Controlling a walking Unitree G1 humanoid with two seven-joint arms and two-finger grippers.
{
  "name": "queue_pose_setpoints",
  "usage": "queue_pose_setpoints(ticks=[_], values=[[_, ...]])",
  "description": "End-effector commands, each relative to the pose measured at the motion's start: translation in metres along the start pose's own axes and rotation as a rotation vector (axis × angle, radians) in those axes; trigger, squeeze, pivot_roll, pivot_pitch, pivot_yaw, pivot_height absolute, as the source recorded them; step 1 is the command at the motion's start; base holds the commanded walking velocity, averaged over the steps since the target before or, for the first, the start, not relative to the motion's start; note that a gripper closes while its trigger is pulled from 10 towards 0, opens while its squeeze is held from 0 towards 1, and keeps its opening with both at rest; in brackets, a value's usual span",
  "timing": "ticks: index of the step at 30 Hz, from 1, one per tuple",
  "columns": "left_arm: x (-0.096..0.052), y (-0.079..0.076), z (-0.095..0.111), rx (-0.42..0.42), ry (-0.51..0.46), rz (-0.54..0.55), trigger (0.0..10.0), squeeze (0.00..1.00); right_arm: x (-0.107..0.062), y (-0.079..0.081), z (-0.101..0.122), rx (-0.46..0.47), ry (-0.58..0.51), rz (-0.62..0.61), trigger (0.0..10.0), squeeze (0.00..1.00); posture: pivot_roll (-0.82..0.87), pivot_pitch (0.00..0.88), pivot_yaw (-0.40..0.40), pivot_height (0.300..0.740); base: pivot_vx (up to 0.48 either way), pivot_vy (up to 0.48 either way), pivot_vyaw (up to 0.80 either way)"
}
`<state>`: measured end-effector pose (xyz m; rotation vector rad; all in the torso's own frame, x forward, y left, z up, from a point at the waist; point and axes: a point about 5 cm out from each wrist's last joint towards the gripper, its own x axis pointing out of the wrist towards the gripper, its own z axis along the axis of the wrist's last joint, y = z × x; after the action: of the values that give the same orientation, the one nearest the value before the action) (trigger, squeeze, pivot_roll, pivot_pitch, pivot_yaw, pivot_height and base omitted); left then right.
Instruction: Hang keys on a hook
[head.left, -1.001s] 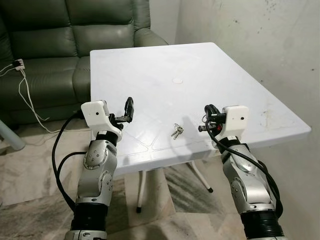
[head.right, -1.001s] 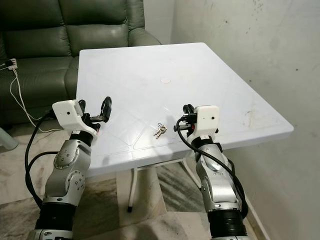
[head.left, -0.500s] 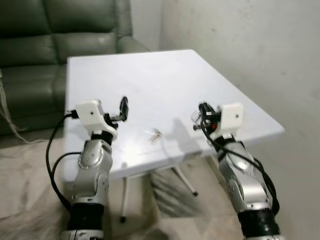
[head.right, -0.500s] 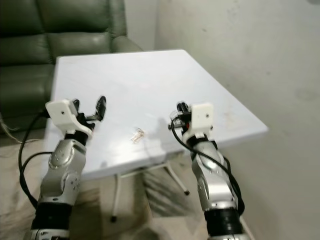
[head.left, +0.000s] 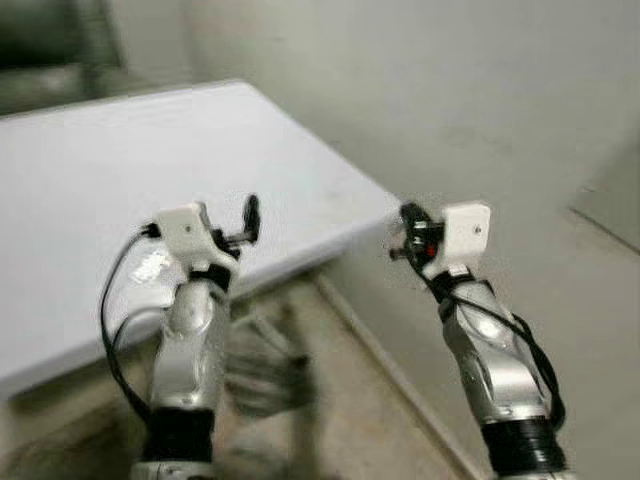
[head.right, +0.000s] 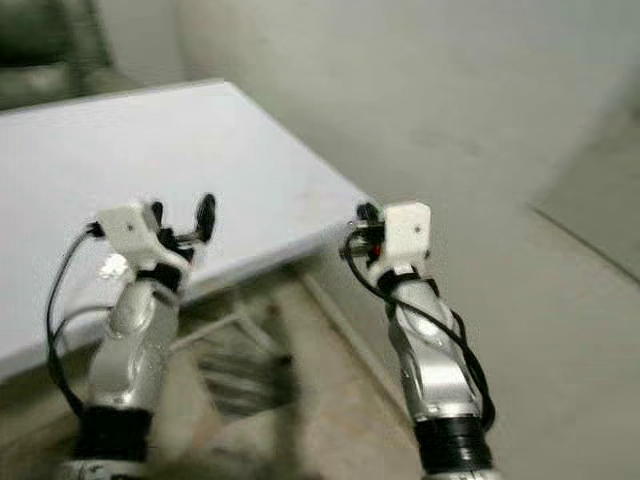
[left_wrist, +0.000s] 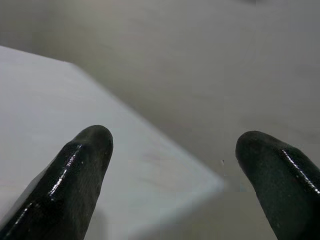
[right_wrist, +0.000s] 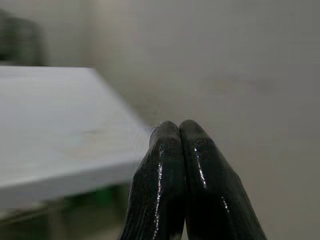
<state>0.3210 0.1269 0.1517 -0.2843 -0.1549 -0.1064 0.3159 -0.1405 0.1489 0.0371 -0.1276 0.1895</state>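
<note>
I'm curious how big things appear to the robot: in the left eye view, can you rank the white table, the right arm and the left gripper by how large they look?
1. white table
2. right arm, though it sits nearer the camera
3. left gripper, fingers apart

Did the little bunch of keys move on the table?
Cannot tell. The camera swung right along the white plastic table; the picture is blurred, and no keys can be made out.

No readable text or markings.
</note>
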Motion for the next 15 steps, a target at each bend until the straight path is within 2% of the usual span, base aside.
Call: queue_pose_setpoints(ticks=[1, 9, 15], values=[[0.0007, 0.0085, 0.0055, 0.021, -0.014, 0.034, 10.0, 0.0, 0.0027, 0.0089, 0.0063, 0.012, -0.024, 0.025, 10.0, 0.0, 0.01, 0.0, -0.079, 0.74, 0.0, 0.0, -0.71], [0.0016, 0.0124, 0.0029, 0.027, 0.009, 0.087, 10.0, 0.0, 0.0033, 0.0096, 0.007, 0.01, -0.025, 0.03, 10.0, 0.0, 0.01, 0.0, -0.082, 0.74, 0.0, 0.0, -0.67], [0.0006, 0.0132, 0.001, 0.01, 0.018, 0.113, 10.0, 0.0, 0.0028, 0.0099, 0.011, 0.02, -0.05, 0.039, 10.0, 0.0, 0.01, 0.0, -0.086, 0.74, 0.0, 0.0, 0.0]])
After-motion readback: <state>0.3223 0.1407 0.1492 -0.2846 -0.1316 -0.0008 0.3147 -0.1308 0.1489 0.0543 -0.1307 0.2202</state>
